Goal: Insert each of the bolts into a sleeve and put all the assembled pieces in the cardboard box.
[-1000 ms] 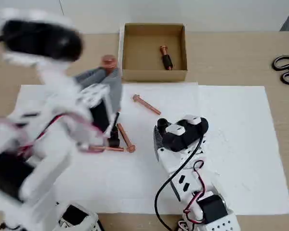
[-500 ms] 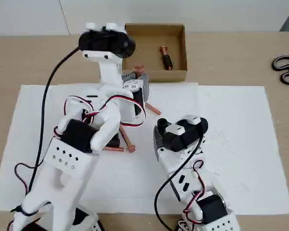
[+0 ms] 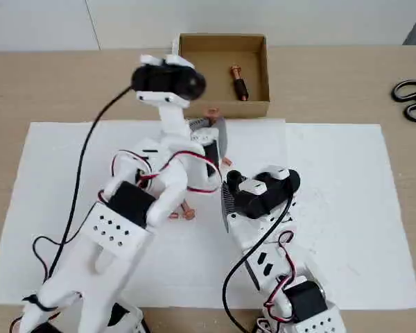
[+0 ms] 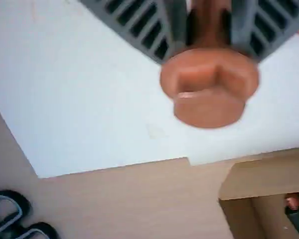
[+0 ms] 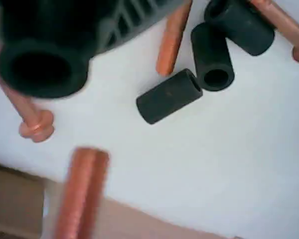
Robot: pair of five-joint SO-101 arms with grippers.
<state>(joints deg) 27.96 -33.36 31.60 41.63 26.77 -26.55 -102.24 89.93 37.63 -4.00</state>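
Note:
My left gripper (image 3: 213,129) is shut on a copper bolt (image 3: 211,113), held upright over the white paper just in front of the cardboard box (image 3: 222,105). In the left wrist view the grey fingers (image 4: 139,22) clamp the shank, with the bolt's head (image 4: 209,87) facing the camera. My right gripper (image 3: 230,187) sits mid-paper, shut on a black sleeve (image 3: 234,178) whose open bore (image 5: 40,67) faces the camera. Three loose sleeves (image 5: 169,94) and loose bolts (image 5: 172,37) lie on the paper beyond. One assembled piece (image 3: 239,82) lies in the box.
Scissors (image 3: 412,98) lie on the bare table at the far right. The left arm's body covers the paper's left half, with bolt ends (image 3: 187,212) showing beside it. The right half of the paper (image 3: 347,208) is bare.
The left arm has swung from the paper's left side toward the box, carrying the bolt with it. The right arm has kept still with its sleeve.

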